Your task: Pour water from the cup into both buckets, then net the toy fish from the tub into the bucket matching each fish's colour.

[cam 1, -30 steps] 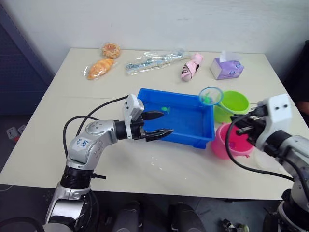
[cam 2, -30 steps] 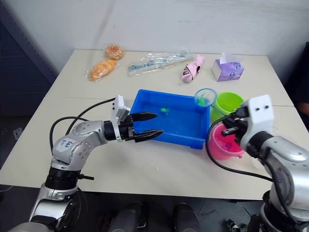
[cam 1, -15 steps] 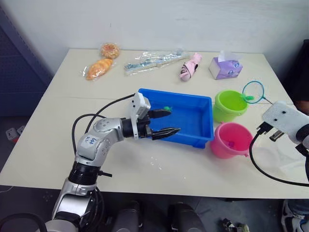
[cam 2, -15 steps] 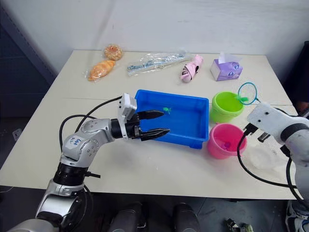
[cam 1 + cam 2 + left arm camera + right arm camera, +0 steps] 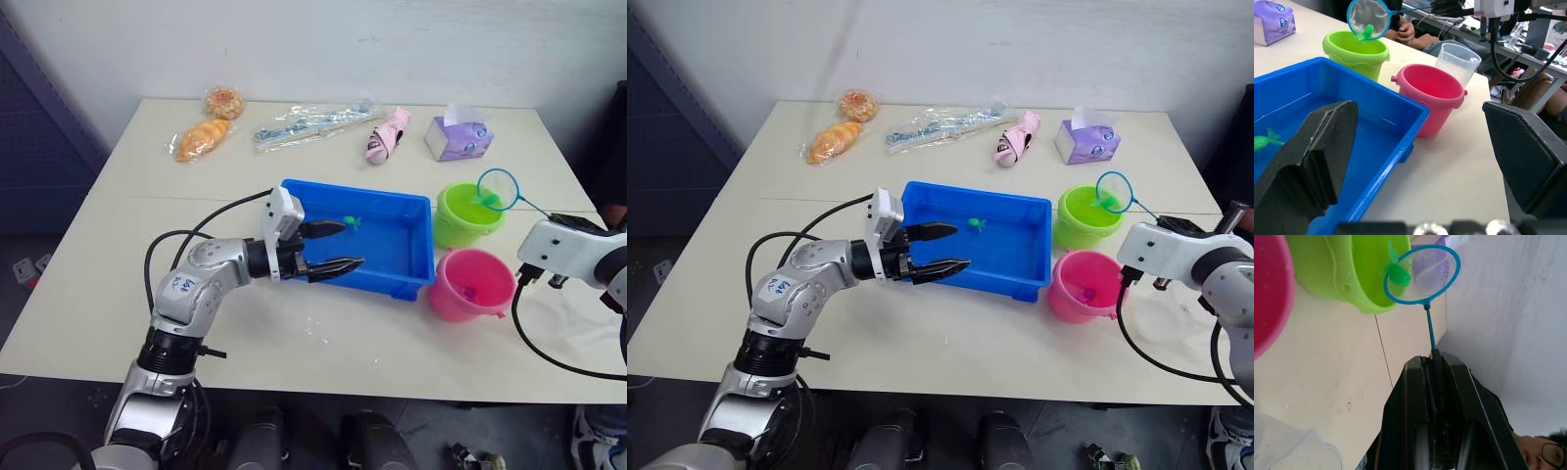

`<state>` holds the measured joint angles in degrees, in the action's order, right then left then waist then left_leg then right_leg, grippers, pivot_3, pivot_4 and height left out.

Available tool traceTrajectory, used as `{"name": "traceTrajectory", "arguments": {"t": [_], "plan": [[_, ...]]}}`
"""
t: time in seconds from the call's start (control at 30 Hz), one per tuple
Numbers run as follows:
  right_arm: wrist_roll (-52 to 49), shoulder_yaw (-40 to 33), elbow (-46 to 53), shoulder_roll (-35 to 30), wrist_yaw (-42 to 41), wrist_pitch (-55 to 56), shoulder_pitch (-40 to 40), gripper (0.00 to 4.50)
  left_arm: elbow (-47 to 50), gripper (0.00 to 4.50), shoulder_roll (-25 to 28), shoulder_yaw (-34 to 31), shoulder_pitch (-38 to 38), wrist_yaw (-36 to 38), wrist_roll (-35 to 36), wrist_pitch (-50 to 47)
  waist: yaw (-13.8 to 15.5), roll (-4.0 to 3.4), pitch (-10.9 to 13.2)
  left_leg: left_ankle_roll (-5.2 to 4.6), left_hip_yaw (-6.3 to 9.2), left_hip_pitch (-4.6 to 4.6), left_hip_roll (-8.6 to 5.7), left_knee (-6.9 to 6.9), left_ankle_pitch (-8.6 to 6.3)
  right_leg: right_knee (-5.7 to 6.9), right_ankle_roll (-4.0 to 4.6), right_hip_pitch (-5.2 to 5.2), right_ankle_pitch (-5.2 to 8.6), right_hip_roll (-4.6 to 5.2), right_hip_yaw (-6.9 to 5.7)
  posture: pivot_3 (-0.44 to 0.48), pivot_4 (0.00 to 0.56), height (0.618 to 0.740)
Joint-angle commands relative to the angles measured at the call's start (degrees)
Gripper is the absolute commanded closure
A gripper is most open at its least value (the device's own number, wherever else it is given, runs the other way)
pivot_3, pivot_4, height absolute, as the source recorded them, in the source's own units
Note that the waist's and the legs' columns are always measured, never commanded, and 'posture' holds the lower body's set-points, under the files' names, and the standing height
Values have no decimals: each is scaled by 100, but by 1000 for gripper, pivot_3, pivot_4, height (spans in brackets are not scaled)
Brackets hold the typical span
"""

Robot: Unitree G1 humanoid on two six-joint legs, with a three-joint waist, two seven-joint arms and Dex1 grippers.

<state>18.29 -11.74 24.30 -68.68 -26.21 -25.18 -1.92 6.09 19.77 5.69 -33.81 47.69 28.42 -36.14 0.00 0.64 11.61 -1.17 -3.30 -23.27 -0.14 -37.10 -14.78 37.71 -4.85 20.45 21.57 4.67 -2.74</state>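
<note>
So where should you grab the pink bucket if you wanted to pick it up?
By its rim. The pink bucket stands upright with its mouth open, so one finger can go inside and one outside the thin wall. Come from above on its right, away from the blue tub and the green bucket.

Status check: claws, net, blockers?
Right claw shut on net handle. Net with green fish at green bucket rim. Left claw open over tub. Nothing blocking.
</note>
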Motion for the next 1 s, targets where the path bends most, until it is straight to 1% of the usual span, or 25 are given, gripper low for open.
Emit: {"name": "traceTrajectory", "arguments": {"t": [0.03, 0.23, 0.27, 0.33, 0.37, 0.4, 0.43, 0.47, 0.5, 0.63, 0.8, 1.0], "plan": [[194, -451, -154, -68, -59, 172, 167, 4500, 168, 126, 45, -22, -54, 36, 6, 103, 4, 0, 0, 0, 0, 0, -1, 0, 0, 0, 0, 0, 0, 1, 1, 0, 150, 739], [199, -293, 0, 128, -364, 380, 192, 4500, 99, 126, 71, 18, -92, 81, -51, 171, 6, 0, 0, 1, 1, 1, 0, 1, 0, 0, 0, -1, 0, -1, -1, 0, 150, 739], [167, -335, 34, 248, -327, 370, 251, 4500, 96, 126, 73, 11, -96, 88, -50, 170, 5, 0, 0, 1, 1, 1, 0, 0, 0, 0, 0, -1, 0, -1, -1, 0, 150, 739], [-209, -583, 164, 725, -267, -13, 539, 4500, 79, 126, 112, -9, -90, 114, -62, 178, -8, 4, 0, 1, 1, 2, 1, -1, 0, 0, 0, -2, 0, -2, -1, 0, 150, 739], [-531, -740, 301, 1057, -297, -374, 790, 4500, 70, 126, 163, -27, -69, 137, -72, 177, -11, 4, 0, 2, 2, 2, 4, -2, 1, -1, 0, -3, 0, -5, -1, 0, 150, 739], [-1479, -931, 718, 1673, -555, -1305, 1190, 4500, 104, 126, 322, -89, 16, 219, -47, 116, -28, 5, 1, 3, 1, 2, 3, -1, 1, 0, 0, -2, 0, -4, 0, 0, 150, 739], [-2129, -1053, 1031, 2103, -756, -1997, 1478, 4500, 130, 126, 437, -132, 77, 278, -23, 71, -41, 6, 1, 8, 1, 5, 6, 2, 4, 3, 0, -1, 0, -8, 1, 0, 150, 739], [-2545, -1136, 1262, 2389, -898, -2522, 1685, 4500, 148, 126, 518, -157, 117, 316, 1, 42, -61, 4, 1, 13, 1, 5, 14, -1, 5, 1, 1, -2, 0, -15, 1, 0, 150, 739], [-2941, -1196, 1463, 2604, -1031, -3051, 1831, 4500, 207, 126, 672, -176, 206, 398, 18, 15, -55, 3, 0, 19, 6, 6, 16, 4, 8, 7, 1, 1, 0, -17, 0, 0, 150, 739], [-3980, -1255, 1902, 2974, -1246, -4606, 2132, 4500, 368, 126, 1092, -266, 474, 542, 46, -36, -15, 2, 0, 18, 17, 5, 16, 9, 6, 9, 9, 2, 3, -13, -5, 0, 150, 739], [-4662, -1188, 1901, 3510, -1084, -5725, 2298, 4500, 625, 126, 1397, -518, 711, 456, 129, -171, -1, 2, 0, -8, 26, -4, -2, 3, -8, 1, 10, -2, 2, 12, -6, 0, 150, 739], [-4958, -1243, 1207, 4677, -672, -6396, 2667, 4500, 1250, 126, 1565, -872, 1082, 81, 245, -455, -57, 2, 0, -16, 22, -2, -8, 7, -13, 9, 10, 3, 2, 19, -6, 0, 150, 739]]}}
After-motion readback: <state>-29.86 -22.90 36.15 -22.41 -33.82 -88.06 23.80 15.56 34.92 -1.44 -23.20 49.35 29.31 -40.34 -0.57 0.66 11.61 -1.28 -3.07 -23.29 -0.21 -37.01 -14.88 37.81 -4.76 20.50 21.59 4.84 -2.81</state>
